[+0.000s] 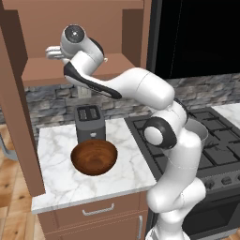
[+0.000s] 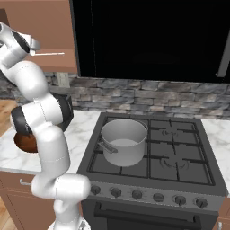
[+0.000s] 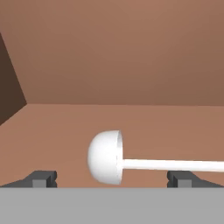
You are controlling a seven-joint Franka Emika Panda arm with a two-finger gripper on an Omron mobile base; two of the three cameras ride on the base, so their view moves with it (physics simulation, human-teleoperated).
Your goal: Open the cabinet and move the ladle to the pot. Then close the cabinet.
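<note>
The cabinet (image 1: 18,117) stands open, its door swung out to the left. My arm reaches into its lower shelf, and the gripper (image 3: 113,179) is open just above the shelf floor. The white ladle (image 3: 105,156) lies on that floor between the two fingertips (image 3: 43,179), bowl toward the left tip and handle running out past the right tip. The ladle's thin handle (image 2: 49,54) also pokes out beside my hand in the right base view. The silver-grey pot (image 2: 123,141) sits lidless on the front left burner of the stove.
A dark wooden bowl (image 1: 93,157) and a grey toaster (image 1: 88,122) stand on the marble counter (image 1: 56,178) below the cabinet. The black stove (image 2: 179,157) is to the right, under a dark hood. The open door hangs over the counter's left edge.
</note>
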